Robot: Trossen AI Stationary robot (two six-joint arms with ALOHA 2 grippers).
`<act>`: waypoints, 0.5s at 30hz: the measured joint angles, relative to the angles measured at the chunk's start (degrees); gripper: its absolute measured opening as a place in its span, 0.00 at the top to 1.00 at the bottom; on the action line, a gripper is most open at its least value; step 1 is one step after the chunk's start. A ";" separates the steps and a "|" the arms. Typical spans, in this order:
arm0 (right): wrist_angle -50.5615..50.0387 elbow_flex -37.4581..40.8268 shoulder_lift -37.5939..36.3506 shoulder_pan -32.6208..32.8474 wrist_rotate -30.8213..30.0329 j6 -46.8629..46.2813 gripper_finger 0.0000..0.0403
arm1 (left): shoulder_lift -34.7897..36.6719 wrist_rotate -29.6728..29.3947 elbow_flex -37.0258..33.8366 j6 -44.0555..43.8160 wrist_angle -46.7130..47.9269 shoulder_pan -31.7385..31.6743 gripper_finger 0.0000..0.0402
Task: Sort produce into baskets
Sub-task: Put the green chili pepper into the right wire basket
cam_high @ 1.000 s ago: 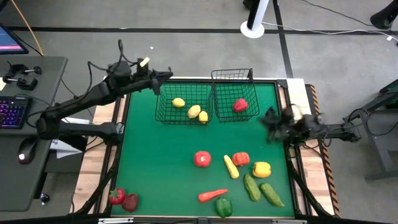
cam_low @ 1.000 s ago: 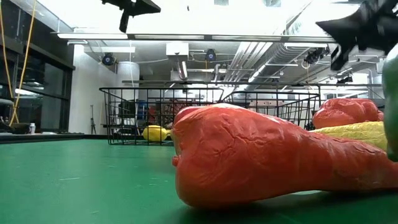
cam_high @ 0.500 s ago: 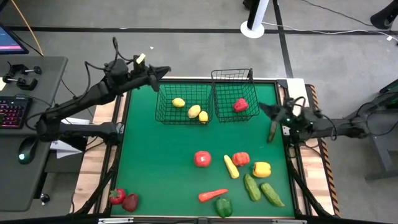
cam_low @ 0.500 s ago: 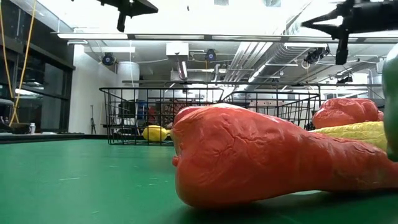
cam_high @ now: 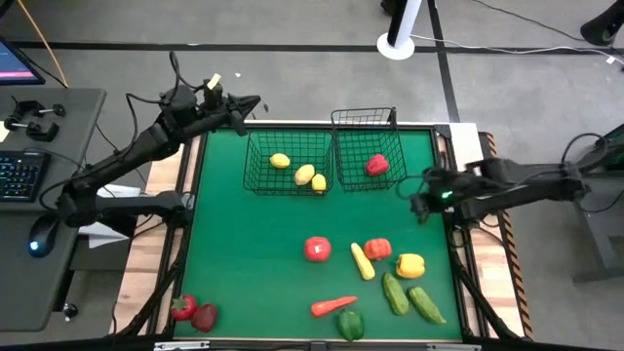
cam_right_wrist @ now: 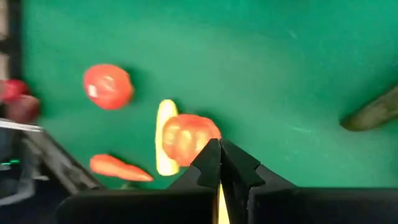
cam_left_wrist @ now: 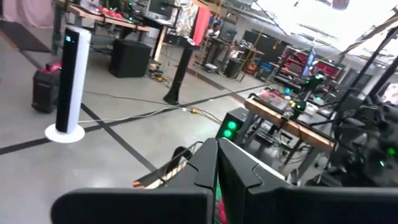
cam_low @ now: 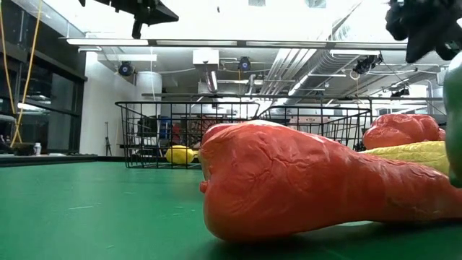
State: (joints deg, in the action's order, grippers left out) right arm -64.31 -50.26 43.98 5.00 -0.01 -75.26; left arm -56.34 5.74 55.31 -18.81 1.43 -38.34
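Two black wire baskets stand at the far side. The left basket [cam_high: 288, 161] holds three yellow lemons [cam_high: 304, 175]. The right basket [cam_high: 369, 156] holds one red piece [cam_high: 376, 165]. Loose produce lies on the green mat: a tomato [cam_high: 317, 250], a red pepper [cam_high: 377, 250], a yellow piece [cam_high: 362, 261], a yellow pepper [cam_high: 410, 264], three cucumbers [cam_high: 395, 292], a carrot [cam_high: 333, 305] and a green pepper [cam_high: 350, 325]. My left gripper [cam_high: 249, 102] is shut and empty, high beyond the left basket's far left corner. My right gripper [cam_high: 417, 200] is shut and empty, raised over the mat's right edge; its wrist view [cam_right_wrist: 219, 155] looks down on the red pepper [cam_right_wrist: 186, 138].
Two dark red pieces [cam_high: 193, 312] lie at the mat's near left corner. The mat's left is otherwise bare. In the low view the carrot [cam_low: 303, 188] [cam_low: 216, 133] fills the foreground, with the baskets behind it.
My left gripper has drawn back a little toward the table's far left corner, away from the left basket. My right gripper has swung and tipped over the mat's right edge, and now points down at the loose produce. No produce has moved.
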 joint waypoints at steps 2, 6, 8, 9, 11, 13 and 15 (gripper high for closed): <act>0.43 1.08 3.37 0.72 0.10 -1.70 1.00 | 0.00 0.08 0.00 0.50 0.22 -0.49 1.00; -3.41 4.21 9.69 0.93 0.13 -6.65 0.99 | 0.00 0.11 0.00 1.03 0.68 -1.36 1.00; -5.53 6.18 12.12 0.23 1.66 -8.35 0.96 | 0.00 0.12 0.00 1.05 0.70 -1.72 1.00; -5.46 7.29 12.83 -0.33 2.61 -8.86 0.93 | 0.00 0.11 0.00 1.05 0.72 -1.84 1.00; -4.40 9.31 13.96 -1.34 3.74 -9.82 0.87 | 0.00 0.11 0.00 1.07 0.70 -1.99 1.00; -3.79 10.30 15.47 -2.20 3.54 -10.18 0.78 | 0.00 0.13 0.00 1.06 0.72 -2.21 1.00; -4.04 9.73 16.66 -3.04 1.62 -11.76 0.68 | 0.00 0.12 0.00 1.05 0.78 -2.21 1.00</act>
State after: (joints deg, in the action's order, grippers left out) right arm -68.34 -40.53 60.64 1.97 1.61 -87.02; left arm -56.34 5.85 55.31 -17.76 2.21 -40.56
